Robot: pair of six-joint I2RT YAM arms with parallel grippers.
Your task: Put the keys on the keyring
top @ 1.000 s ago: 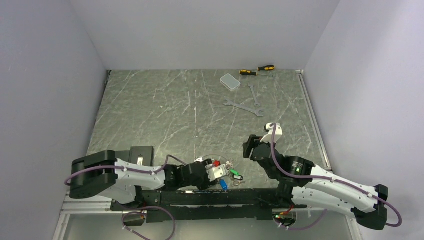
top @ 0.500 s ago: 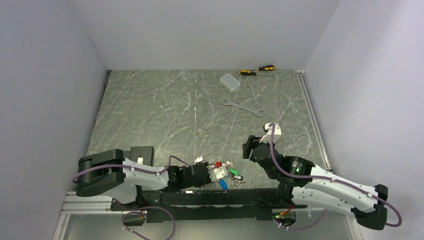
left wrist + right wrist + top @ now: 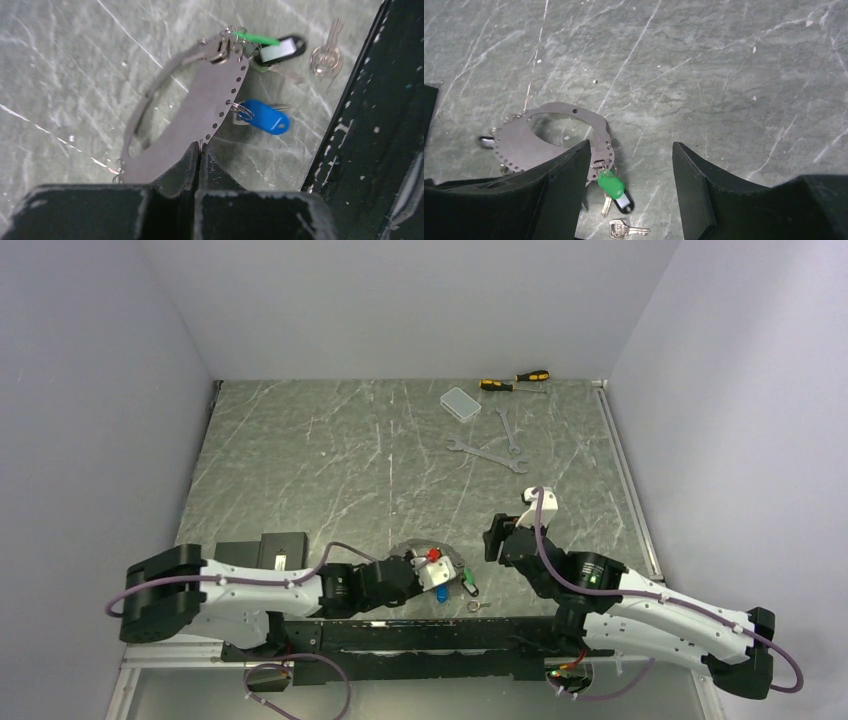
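Observation:
The keyring [image 3: 200,115] is a flat crescent metal plate with a row of holes, closed by a flat, curved metal band. My left gripper [image 3: 200,147] is shut on the plate's holed edge, and it shows low in the top view as left gripper [image 3: 428,577]. Hanging from the keyring [image 3: 432,549] are a blue-headed key [image 3: 264,116], a green tag [image 3: 255,38] and a black tag [image 3: 280,48]. A loose silver key [image 3: 327,55] lies apart on the table. My right gripper [image 3: 631,150] hovers open above the green tag [image 3: 611,184] and the loose key [image 3: 626,229].
Two long wrenches [image 3: 487,452], two screwdrivers [image 3: 515,382] and a clear plastic box [image 3: 460,403] lie at the far side. A black rail [image 3: 380,125] runs along the near table edge beside the keys. A black block [image 3: 280,545] sits by the left arm.
My left gripper went from open to shut on the keyring's plate and drew it a little away from the rail, the tagged keys following. The right arm barely moved.

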